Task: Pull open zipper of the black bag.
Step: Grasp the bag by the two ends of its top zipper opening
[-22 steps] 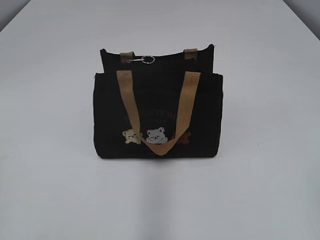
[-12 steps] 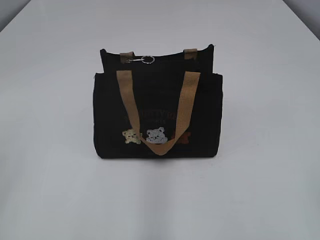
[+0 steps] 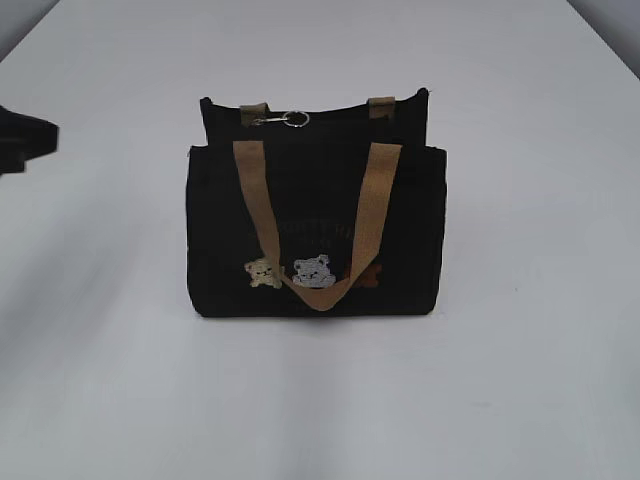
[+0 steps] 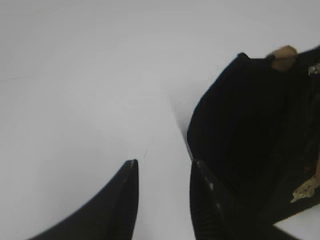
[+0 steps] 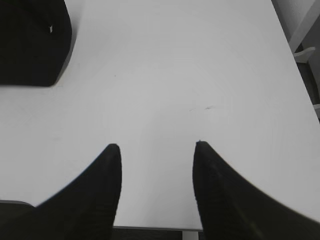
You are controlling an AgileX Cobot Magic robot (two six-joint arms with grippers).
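White table [image 3: 520, 380]; black bag [image 3: 315, 235] upright, zipper [image 3: 310, 118] running left-right; both end effectors apparently parted, empty.

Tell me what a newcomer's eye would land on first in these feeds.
The black bag standing upright mid-table, its tan handle drooping over the small bear patches on the front. Next, the silver ring pull of the zipper on the top edge, towards the left. The left gripper is open beside the bag's end, holding nothing.

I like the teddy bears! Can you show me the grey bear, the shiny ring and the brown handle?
grey bear [image 3: 313, 271], exterior view, middle of the patch.
shiny ring [image 3: 295, 119], exterior view, on the ring's rim.
brown handle [image 3: 257, 196], exterior view, its left strap.
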